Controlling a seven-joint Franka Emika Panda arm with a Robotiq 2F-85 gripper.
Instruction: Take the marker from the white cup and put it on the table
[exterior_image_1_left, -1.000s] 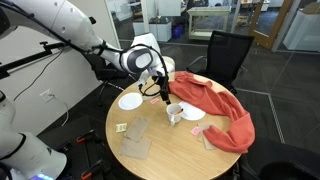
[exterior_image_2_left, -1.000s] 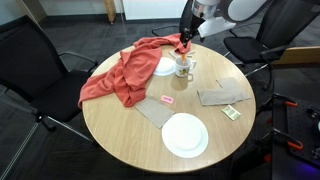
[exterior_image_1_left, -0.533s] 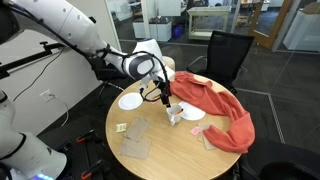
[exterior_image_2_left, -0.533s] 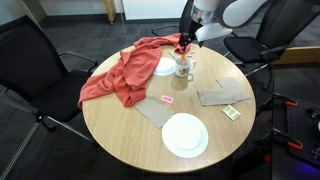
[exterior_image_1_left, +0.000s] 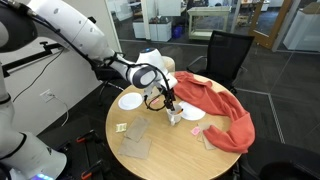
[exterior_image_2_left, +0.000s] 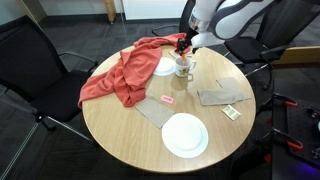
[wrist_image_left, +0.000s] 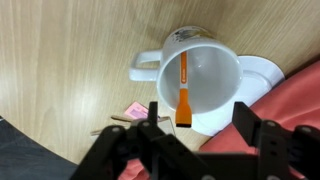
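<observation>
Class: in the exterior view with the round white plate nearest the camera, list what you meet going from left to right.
black chair → red cloth → white cup → grey sheet

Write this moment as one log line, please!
stage: pre-grasp | jaws: open above white cup | marker: orange, inside cup, not gripped

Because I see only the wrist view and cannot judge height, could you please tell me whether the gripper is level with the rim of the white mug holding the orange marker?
Observer: In an exterior view the gripper hangs close above the white handled mug; whether its fingertips are inside is unclear.
Operator: Thank you. Where is open space for the orange marker?
Observer: The round light wooden table is bare beside a flat round white plate.
</observation>
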